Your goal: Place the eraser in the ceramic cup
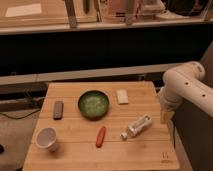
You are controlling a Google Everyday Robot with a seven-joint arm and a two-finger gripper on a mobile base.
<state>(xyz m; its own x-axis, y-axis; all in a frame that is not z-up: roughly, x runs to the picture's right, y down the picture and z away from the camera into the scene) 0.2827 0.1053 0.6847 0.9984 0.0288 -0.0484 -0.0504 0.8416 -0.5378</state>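
Approach is the step in hand, as I judge it, and none of the task is done yet. The claw (166, 115) hangs off the edge of the desk (75, 160), under the bend of the white arm (186, 82), touching nothing on the wood. I cannot tell from this view whether it is spread or pressed together. The eraser (58, 109) lies flat on the opposite side of the desk, well apart from the claw, with its long side running roughly front to back. The ceramic cup (47, 138) stands upright near it, also far from the claw, closer to the front corner and apart from the eraser. Between the claw and the eraser sits the green bowl (93, 104). Closer to the claw are the cream-white block (122, 96), the white tube (137, 126) lying at a slant just beside it, and a small red thing (101, 136) a little past the tube. The next move calls for a long carry across the desk, high enough to clear the bowl's rim. The claw then has to come down over the dark block, lined up to close across its narrow width. The eraser is low and flat, so the claw must come almost to the wood to get hold. The cup mouth is about as wide as the eraser is long, so dropping it in end-first looks the safer way.
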